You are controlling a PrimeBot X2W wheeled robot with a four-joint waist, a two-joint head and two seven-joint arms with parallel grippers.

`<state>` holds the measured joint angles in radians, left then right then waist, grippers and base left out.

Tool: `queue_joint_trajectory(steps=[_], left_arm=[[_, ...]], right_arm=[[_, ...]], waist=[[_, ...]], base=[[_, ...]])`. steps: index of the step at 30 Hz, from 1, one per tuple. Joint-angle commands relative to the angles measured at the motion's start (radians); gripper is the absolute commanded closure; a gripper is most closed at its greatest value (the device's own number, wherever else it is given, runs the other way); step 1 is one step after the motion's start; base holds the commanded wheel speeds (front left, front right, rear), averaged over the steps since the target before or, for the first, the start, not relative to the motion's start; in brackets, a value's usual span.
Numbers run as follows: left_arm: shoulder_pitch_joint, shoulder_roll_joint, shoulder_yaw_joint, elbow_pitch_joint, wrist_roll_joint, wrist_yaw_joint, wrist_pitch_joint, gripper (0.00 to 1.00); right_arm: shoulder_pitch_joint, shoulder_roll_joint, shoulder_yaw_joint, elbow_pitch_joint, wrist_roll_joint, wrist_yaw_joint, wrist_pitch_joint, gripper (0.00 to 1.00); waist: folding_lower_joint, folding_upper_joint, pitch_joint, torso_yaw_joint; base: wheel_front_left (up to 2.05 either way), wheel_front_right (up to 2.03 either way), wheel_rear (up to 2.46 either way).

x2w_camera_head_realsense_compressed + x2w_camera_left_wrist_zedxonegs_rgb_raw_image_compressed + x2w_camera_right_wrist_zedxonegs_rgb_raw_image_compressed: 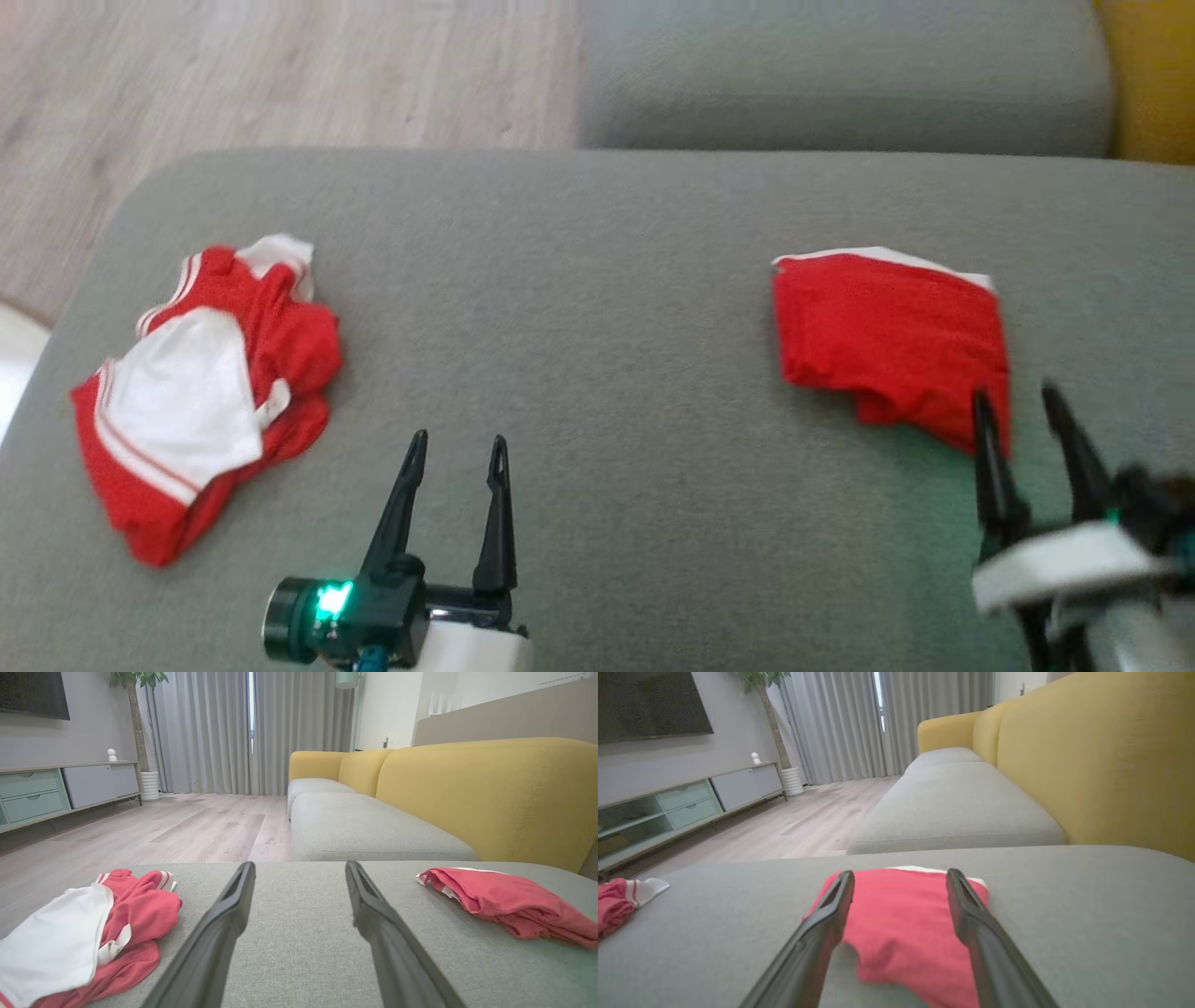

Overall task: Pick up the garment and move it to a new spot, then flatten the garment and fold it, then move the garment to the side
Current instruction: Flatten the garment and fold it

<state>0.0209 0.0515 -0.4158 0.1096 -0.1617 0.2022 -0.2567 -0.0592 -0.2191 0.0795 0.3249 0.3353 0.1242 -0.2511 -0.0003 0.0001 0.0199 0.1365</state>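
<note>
Looking at the lower right of the head view, you find the right gripper [1013,394] blurred, its two long dark fingers spread apart and holding nothing. One fingertip overlaps the near corner of the folded garment [887,327]; whether it touches the cloth you cannot tell. In the right wrist view, the red cloth lies flat between and under the two tapering fingers.

That folded garment sits right of centre on the grey seat cushion [579,308], a rough rectangle of soft red knit. A thin white strip shows along its far edge, and its near edge is slightly rumpled.

At the left of the frame lies the crumpled garment [205,392], a loose heap of the same red fabric. It has a broad white panel on top and white stripes along the trim. The two garments lie well apart.

Your left gripper [459,437] is at the bottom centre, over bare cushion between the garments. Its jaws are parted and empty, and a green light glows on its dark body.

The cushion has a fine woven texture and a rounded corner at the upper left. Beyond it you see a second grey cushion [840,75], pale wood floor [233,75] and a yellow backrest [490,793].
</note>
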Motion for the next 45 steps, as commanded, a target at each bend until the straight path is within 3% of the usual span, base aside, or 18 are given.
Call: queue_joint_trajectory(steps=[1,8,18,45], left_arm=[[-0.028,-0.001,0.039,-0.029,0.007,-0.001,-0.005,0.00],[0.015,-0.001,0.068,-0.018,0.016,-0.011,-0.005,0.00],[0.085,-0.001,0.103,-0.045,0.010,-0.001,-0.005,0.00],[0.112,-0.001,0.117,-0.084,0.011,0.010,-0.005,0.00]], right_arm=[[0.000,0.003,0.003,-0.049,-0.021,0.007,-0.010,0.00],[0.148,0.084,-0.046,-0.139,-0.048,0.007,-0.011,0.00],[0.191,0.070,-0.037,-0.161,-0.091,0.007,-0.011,0.00],[0.198,0.077,-0.052,-0.153,-0.131,0.007,-0.011,0.00]], waist=[[0.0003,-0.0001,-0.037,-0.036],[0.0003,-0.0001,-0.079,-0.067],[0.0003,-0.0001,-0.103,-0.088],[0.0003,-0.0001,-0.103,-0.065]], base=[[0.00,0.00,0.00],[0.00,0.00,0.00],[0.00,0.00,0.00],[0.00,0.00,0.00]])
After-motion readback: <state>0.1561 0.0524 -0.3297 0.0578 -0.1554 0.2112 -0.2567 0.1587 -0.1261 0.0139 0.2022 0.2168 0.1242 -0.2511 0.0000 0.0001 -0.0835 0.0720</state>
